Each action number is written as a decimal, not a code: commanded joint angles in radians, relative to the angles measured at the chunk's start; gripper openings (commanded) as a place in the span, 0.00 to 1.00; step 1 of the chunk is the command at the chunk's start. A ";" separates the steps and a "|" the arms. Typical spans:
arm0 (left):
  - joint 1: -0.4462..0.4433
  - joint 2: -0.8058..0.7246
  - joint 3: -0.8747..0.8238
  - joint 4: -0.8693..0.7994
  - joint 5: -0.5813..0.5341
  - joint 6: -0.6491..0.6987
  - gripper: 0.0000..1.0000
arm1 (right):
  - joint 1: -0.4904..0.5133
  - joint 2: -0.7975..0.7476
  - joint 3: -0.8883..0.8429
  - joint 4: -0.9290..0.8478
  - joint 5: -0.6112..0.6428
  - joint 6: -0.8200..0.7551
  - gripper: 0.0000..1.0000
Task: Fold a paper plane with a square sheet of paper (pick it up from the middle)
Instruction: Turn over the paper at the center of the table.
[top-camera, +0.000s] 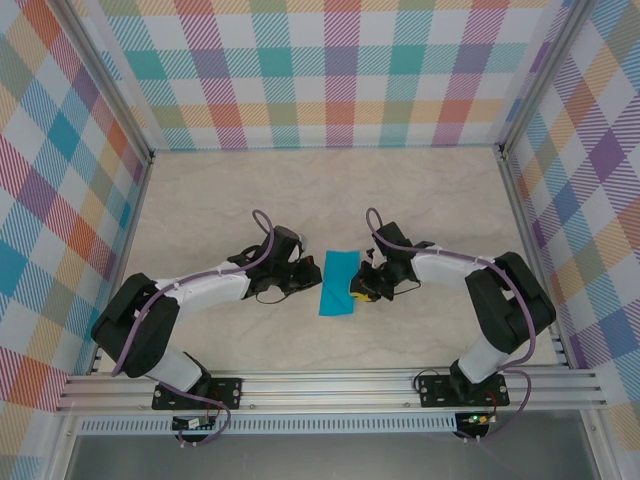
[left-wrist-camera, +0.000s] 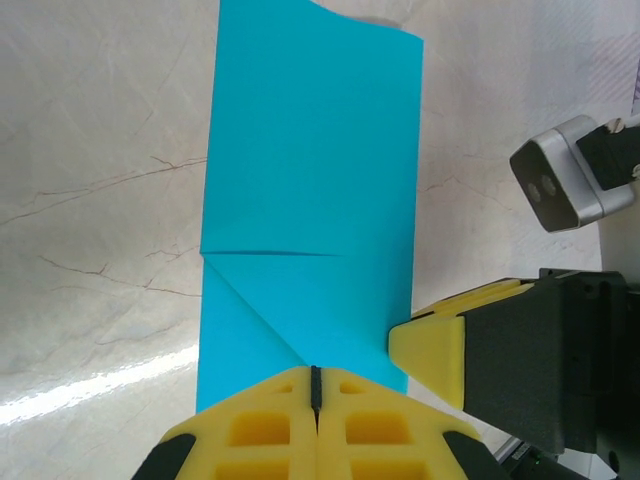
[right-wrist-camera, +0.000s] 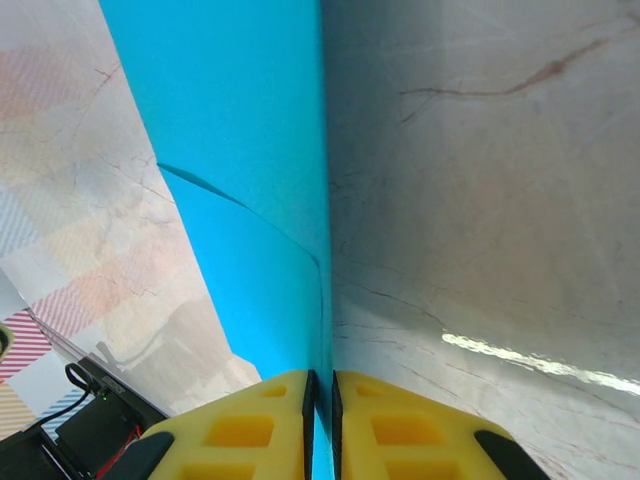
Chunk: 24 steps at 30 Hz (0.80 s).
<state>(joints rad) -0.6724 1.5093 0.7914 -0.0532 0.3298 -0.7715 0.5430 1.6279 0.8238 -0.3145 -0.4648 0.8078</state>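
Note:
The square sheet of paper (top-camera: 338, 281) is teal and lies mid-table, folded into a narrow rectangle. In the left wrist view the paper (left-wrist-camera: 310, 150) has one near corner turned in along a diagonal crease; this is as much paper plane as it is at this moment. My left gripper (left-wrist-camera: 316, 378) is shut, its tips resting over the sheet's near edge at the crease, and no paper shows between the pads. My right gripper (right-wrist-camera: 320, 385) is part open at the sheet's right edge, with teal paper (right-wrist-camera: 250, 150) running up from between its pads. Its yellow finger (left-wrist-camera: 428, 345) touches that edge. From above, the left gripper (top-camera: 308, 277) and the right gripper (top-camera: 357, 290) flank the sheet.
The table (top-camera: 320, 190) is pale marble-patterned, with plaid walls on three sides. An aluminium rail (top-camera: 330, 388) carrying both arm bases runs along the near edge. The right wrist's grey camera housing (left-wrist-camera: 555, 185) hangs just right of the sheet.

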 joint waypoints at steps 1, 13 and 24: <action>-0.006 -0.032 0.030 -0.033 -0.008 0.019 0.02 | -0.005 -0.012 0.035 -0.038 -0.008 0.001 0.15; 0.004 -0.119 -0.023 -0.054 -0.105 0.034 0.02 | -0.005 -0.039 0.015 -0.052 0.019 -0.026 0.09; 0.026 -0.193 -0.086 -0.034 -0.200 -0.004 0.02 | -0.005 -0.123 0.083 -0.223 0.141 -0.138 0.06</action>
<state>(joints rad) -0.6624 1.3483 0.7197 -0.0845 0.1711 -0.7662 0.5430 1.5333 0.8608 -0.4328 -0.3824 0.7349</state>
